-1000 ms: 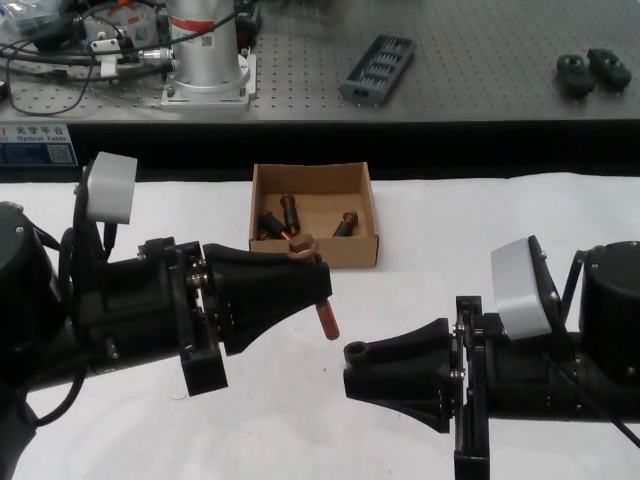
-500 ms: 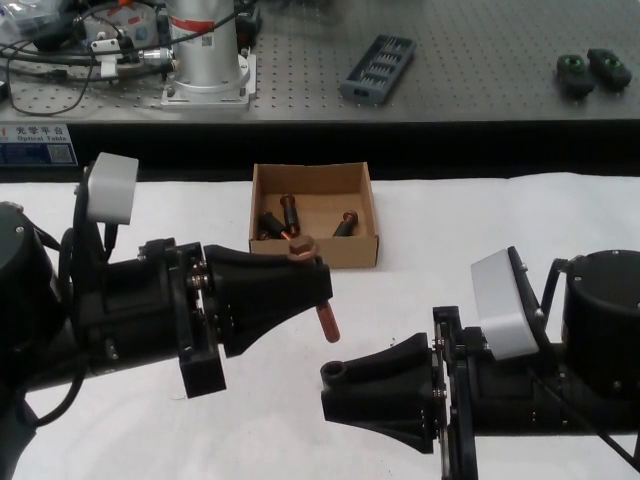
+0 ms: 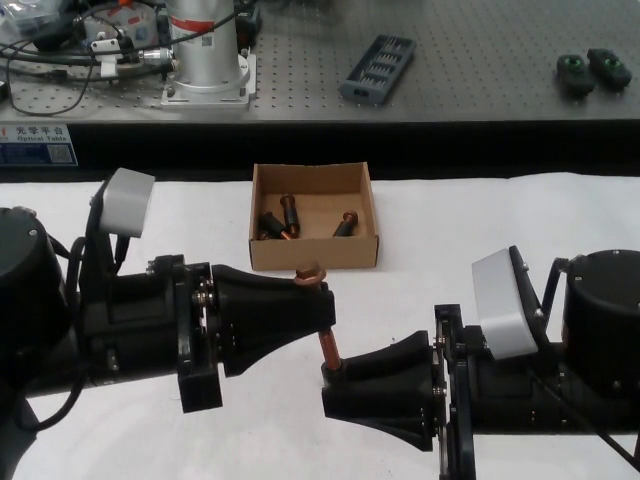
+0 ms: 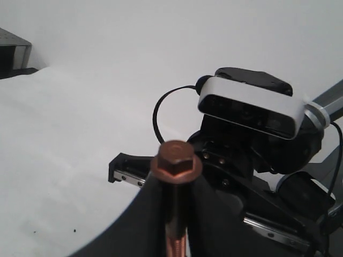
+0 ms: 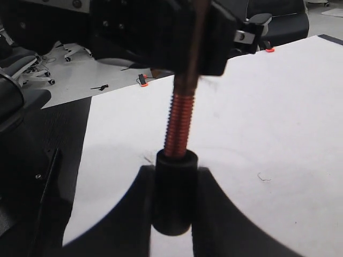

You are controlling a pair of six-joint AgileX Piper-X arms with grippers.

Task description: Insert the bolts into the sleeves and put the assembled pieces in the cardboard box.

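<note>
left gripper (image 3: 318,298): clamped on the bolt (image 3: 326,343) just under its hex head. In the left wrist view the two dark fingers hug the shank, one on each side.
bolt: copper coloured and close to upright, head on top. The threaded end is right in the mouth of the sleeve (image 3: 333,373). Most of the thread is bare between the left fingers and the sleeve rim.
right gripper (image 3: 336,388): pinched tight on the sleeve. The right wrist view has the black tube wedged between the fingers with its open end up.
sleeve: held up off the white cloth (image 3: 440,240), just beside the left fingertips and under them.
cardboard box (image 3: 313,253): sits on the cloth beyond both grippers, open top, near the far edge of the cloth. Its front wall is close to the bolt head in the high view, but I can't tell the real gap.
assembled pieces (image 3: 288,216): a few lie in the box, bunched at its left side and near the right wall, with bare floor between them and toward the back wall.
room to move: bare cloth on both sides of the box and off to the right of it. The two arms crowd the near part of the cloth.
back edge: a dark strip ends the cloth, then a perforated bench (image 3: 480,40) with a grey tray (image 3: 378,67) well away from the box.
</note>
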